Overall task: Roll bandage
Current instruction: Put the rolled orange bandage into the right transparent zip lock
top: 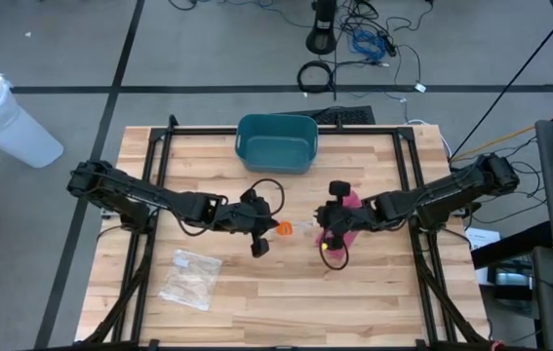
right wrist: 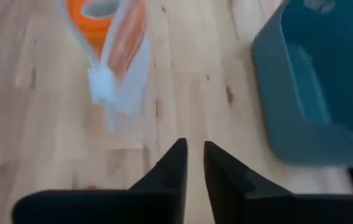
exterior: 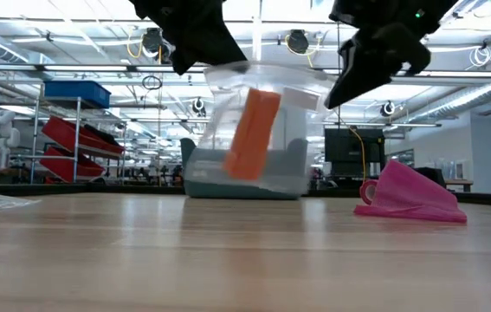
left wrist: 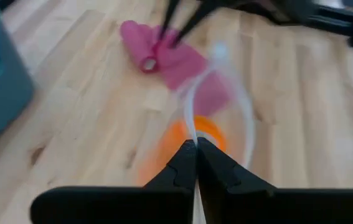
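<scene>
Left pincer (left wrist: 196, 144) pinches clear bag (exterior: 254, 130) aloft; right pincer (right wrist: 195, 149) nearby.

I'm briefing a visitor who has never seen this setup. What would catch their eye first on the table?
First, the clear plastic bag with an orange bandage roll inside, hanging above mid-table from the left gripper, whose fingers pinch the bag's edge. Next, the crumpled pink bandage lying on the wood under the right gripper, which holds nothing. Then the teal bin at the table's far edge.
</scene>
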